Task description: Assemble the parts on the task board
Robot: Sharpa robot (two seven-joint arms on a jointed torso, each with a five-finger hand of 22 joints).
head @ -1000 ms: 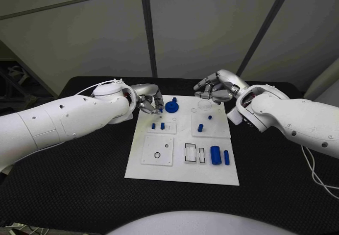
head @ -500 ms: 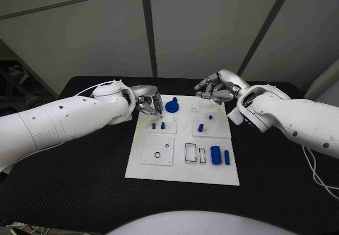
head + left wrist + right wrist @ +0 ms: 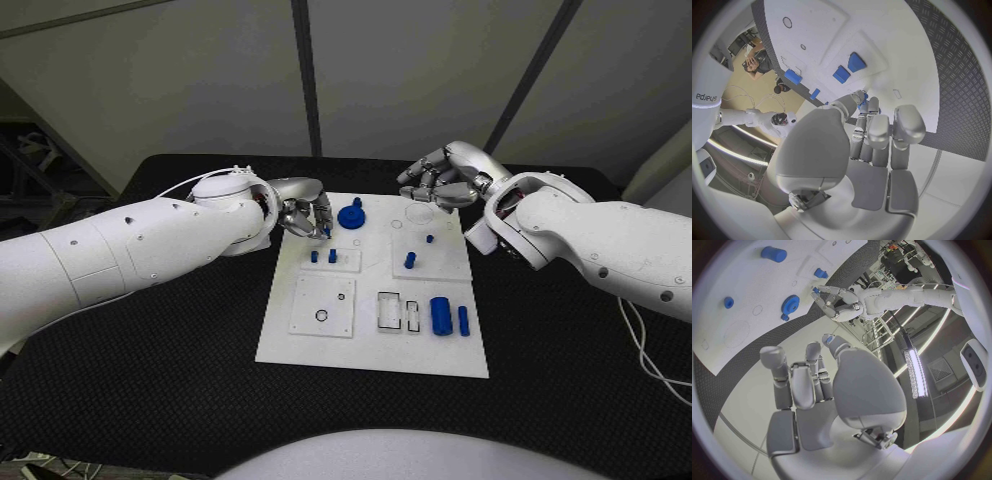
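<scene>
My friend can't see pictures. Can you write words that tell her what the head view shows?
Two white robot arms reach over a white task board on a black table. The left hand and right hand hover by the board's far end, near a blue gear. Small blue pegs sit on the board.

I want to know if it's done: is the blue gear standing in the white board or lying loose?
Cannot tell. The blue gear sits flat at the board's far end beside the left hand, which is not holding it.

The left arm [image 3: 707,105] bears partly readable lettering, roughly "sharpa".
</scene>
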